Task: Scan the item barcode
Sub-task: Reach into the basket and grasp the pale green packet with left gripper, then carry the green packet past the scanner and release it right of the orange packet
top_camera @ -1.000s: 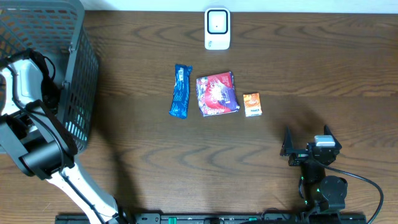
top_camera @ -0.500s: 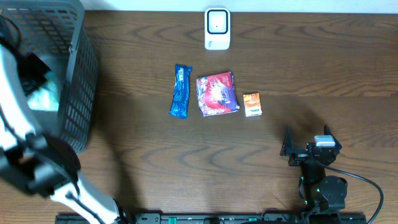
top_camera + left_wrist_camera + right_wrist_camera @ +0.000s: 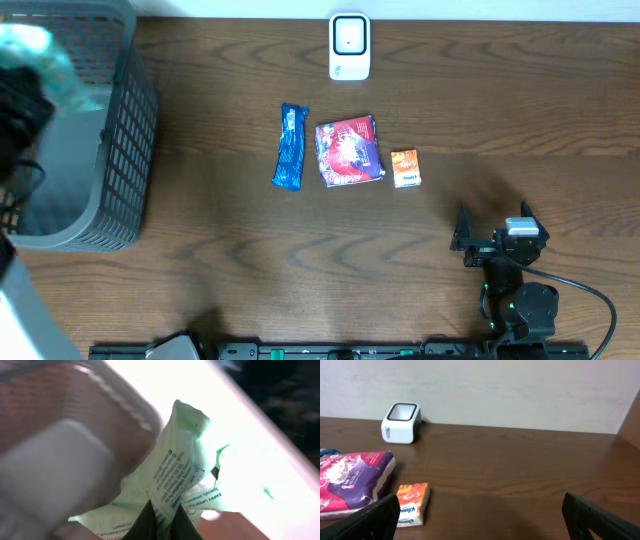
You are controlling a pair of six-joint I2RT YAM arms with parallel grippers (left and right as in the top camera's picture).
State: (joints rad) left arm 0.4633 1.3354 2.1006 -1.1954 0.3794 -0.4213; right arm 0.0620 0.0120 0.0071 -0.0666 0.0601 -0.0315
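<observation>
A pale green packet (image 3: pixel 182 467) with printed text hangs pinched between the fingers of my left gripper (image 3: pixel 164 521), which is shut on it. No barcode shows on the side facing the left wrist camera. From overhead the packet (image 3: pixel 35 50) is a green blur above the grey basket (image 3: pixel 125 150) at the far left. The white scanner (image 3: pixel 349 45) stands at the back middle of the table. My right gripper (image 3: pixel 493 232) rests open near the front right, with nothing between its fingers (image 3: pixel 370 520).
A blue packet (image 3: pixel 290 147), a purple-red packet (image 3: pixel 349 151) and a small orange tissue pack (image 3: pixel 405 167) lie in a row in front of the scanner (image 3: pixel 401 423). The left arm is a blur along the left edge.
My left arm has risen out of the basket with the green packet, up and toward the back left. The basket's inside now shows. The right arm has not moved.
</observation>
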